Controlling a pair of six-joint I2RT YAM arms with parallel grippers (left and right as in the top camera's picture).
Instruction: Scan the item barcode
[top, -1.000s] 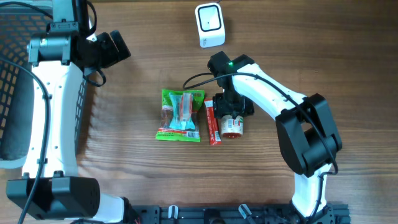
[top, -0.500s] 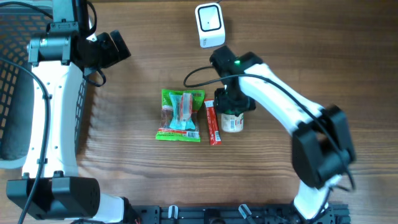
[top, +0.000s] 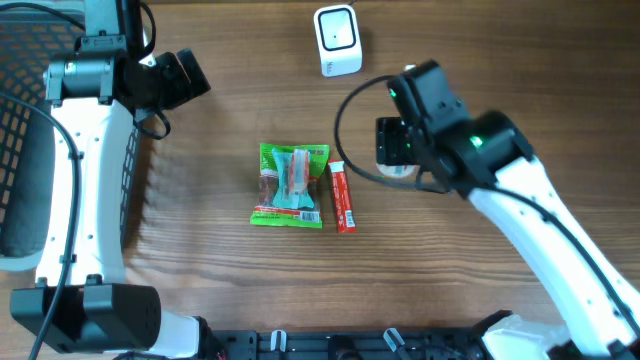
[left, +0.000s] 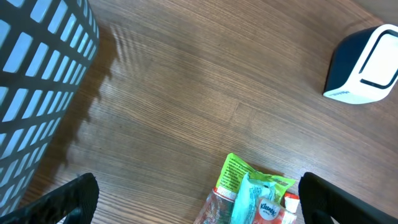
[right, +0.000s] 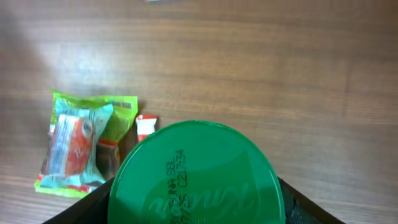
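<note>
Right fingers are clamped on the jar, green lid facing the wrist camera. The jar looks clear of the desk. Below and left of it lie the red stick and the snack pack. The scanner is further off, up and left of the fingers. Left fingers are spread wide, holding nothing, over by the basket.

Risks:
- The barcode isn't visible, so it may face away from the scanner and give no read.
- The grip is on a round body, so tilting could let the jar slip or twist.
</note>
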